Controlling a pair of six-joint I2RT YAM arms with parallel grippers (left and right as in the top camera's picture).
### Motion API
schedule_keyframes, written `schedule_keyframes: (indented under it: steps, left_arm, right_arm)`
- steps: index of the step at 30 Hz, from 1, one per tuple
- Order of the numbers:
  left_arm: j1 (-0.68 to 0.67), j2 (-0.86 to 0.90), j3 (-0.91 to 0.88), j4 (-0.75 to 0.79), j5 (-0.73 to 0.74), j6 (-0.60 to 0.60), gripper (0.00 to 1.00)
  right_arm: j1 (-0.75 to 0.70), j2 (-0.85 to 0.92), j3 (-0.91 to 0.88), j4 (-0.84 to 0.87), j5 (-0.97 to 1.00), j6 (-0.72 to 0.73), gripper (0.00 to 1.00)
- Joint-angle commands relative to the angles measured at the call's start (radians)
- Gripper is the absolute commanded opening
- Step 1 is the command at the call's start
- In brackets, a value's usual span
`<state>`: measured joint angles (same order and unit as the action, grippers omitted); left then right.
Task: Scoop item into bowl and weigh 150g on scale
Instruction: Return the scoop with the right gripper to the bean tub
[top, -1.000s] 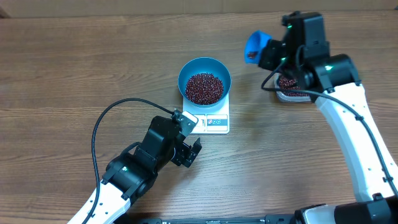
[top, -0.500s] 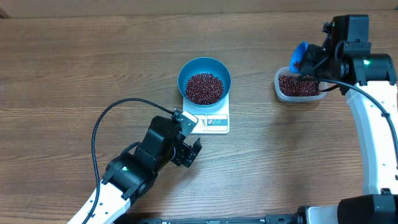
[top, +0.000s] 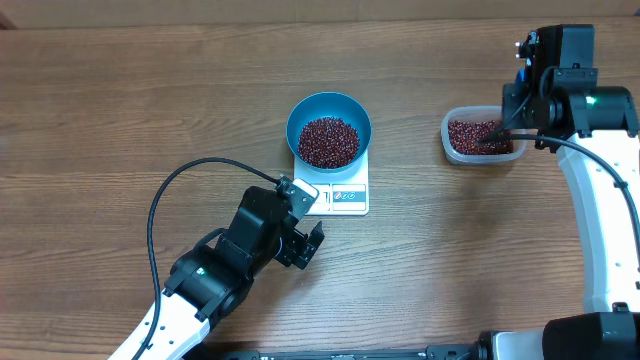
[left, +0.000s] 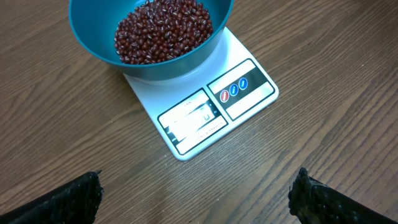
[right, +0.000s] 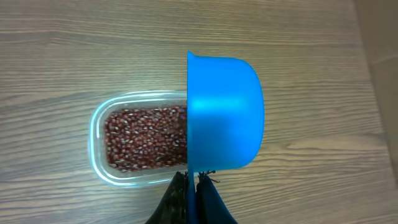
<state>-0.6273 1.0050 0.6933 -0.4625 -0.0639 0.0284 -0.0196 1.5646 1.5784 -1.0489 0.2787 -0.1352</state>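
Two arms over a brown wood-grain table (top: 120, 100). Nearest, the left gripper (left: 199, 202) hangs well above the table, just short of the scale's front edge. Its jaws are spread wide with nothing between them, and the black fingertips (left: 74, 199) have a rough, grainy texture. A black cable (top: 160, 200) loops off this arm. Next out is the scale (left: 252, 106): flat, white, square with rounded corners, smooth plastic, lying flat on the wood. Along its front edge are a rectangular display (left: 189, 118) and a panel of small oval buttons (left: 233, 90); the reading is too washed out to tell. On the back half of the scale sits the bowl (left: 93, 46), which is round, deep, teal-blue, smooth and glossy. It holds many small dark red-brown beans (left: 161, 28), shiny and oval, in a loose mound below the rim. Farther off to the right, well apart from the scale, is a clear plastic tub (right: 96, 146), a rounded rectangle with a thin rim, with more of the same beans (right: 143, 140) covering its bottom. Farthest is the right gripper (right: 194, 199), its dark fingers pinched together on the thin handle of a bright blue scoop (right: 224, 112). The scoop is smooth matte plastic, turned on its side with its rounded back out, and it covers the tub's right end. Cannot tell whether the scoop touches the beans.
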Motion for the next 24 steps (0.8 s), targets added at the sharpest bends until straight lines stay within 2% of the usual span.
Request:
schedule_keyframes:
  steps: [1,7,14,20,23,24]
  left_arm:
    - [0.005,-0.012,-0.006,0.002,0.005,-0.006,1.00]
    - [0.005,-0.012,-0.006,0.002,0.005,-0.006,1.00]
    - [0.005,-0.012,-0.006,0.002,0.005,-0.006,1.00]
    - [0.005,-0.012,-0.006,0.002,0.005,-0.006,1.00]
    - [0.005,-0.012,-0.006,0.002,0.005,-0.006,1.00]
    - [0.005,-0.012,-0.006,0.002,0.005,-0.006,1.00]
  right_arm:
    - [0.000,0.001,0.033,0.000,0.040,-0.027,0.04]
    - [0.042,0.001,0.033,0.003,0.095,-0.053,0.04]
    - [0.060,0.001,0.033,0.003,0.087,0.011,0.04]
    - [0.057,0.001,0.010,-0.007,0.019,0.518,0.04]
    - [0.057,0.001,-0.064,0.013,-0.029,0.795,0.04]
    - [0.057,0.001,-0.083,0.026,-0.037,0.842,0.04]
